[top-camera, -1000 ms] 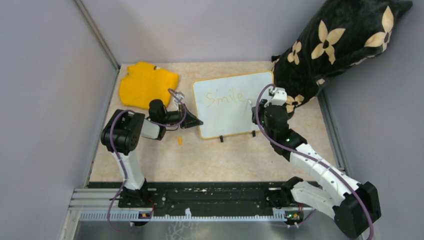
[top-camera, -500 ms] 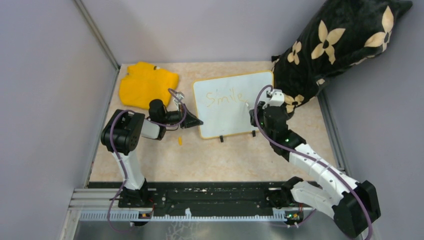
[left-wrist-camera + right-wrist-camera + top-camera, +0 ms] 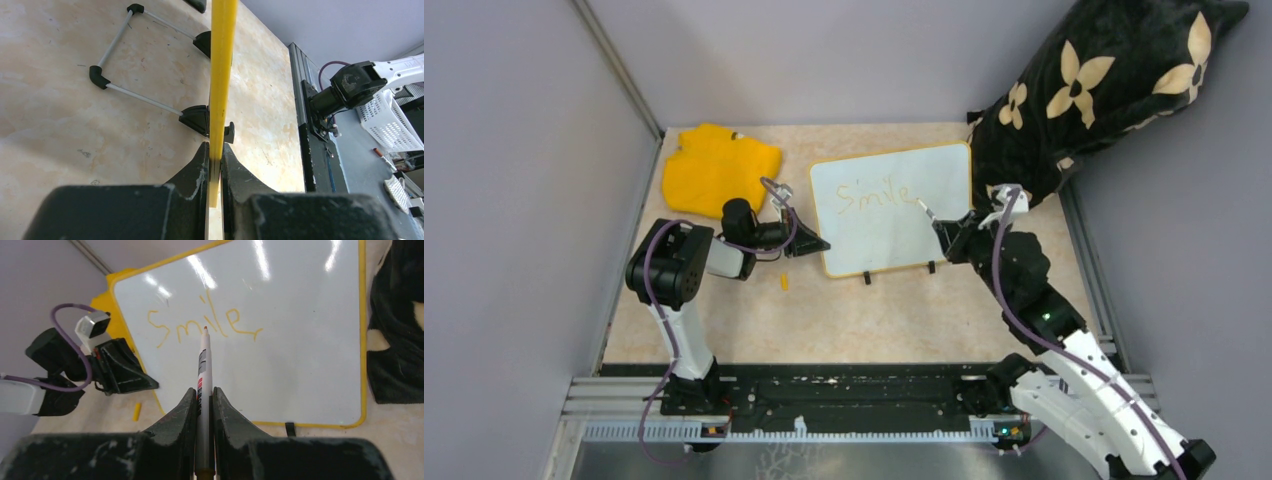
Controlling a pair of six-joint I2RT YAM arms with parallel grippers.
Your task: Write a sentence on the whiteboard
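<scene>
Gripping: left jaws on yellow-rimmed glossy whiteboard [image 3: 874, 235], right jaws on slim marker [image 3: 204, 365].

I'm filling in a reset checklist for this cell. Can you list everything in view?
whiteboard: one, white with yellow rim, mid-table, on black feet
writing: one word, "Smile", yellow-orange, upper part of the board
marker: one, white and grey, in the right fingers, tip toward the board
cloth: one, yellow, far left of the table
small piece: one, yellow, on the table by the board's near left corner
cushion: one, black with cream flowers, far right corner
table: one, beige marbled
left fingers: black, shut on the board's rim
right fingers: black, shut on the marker
</scene>
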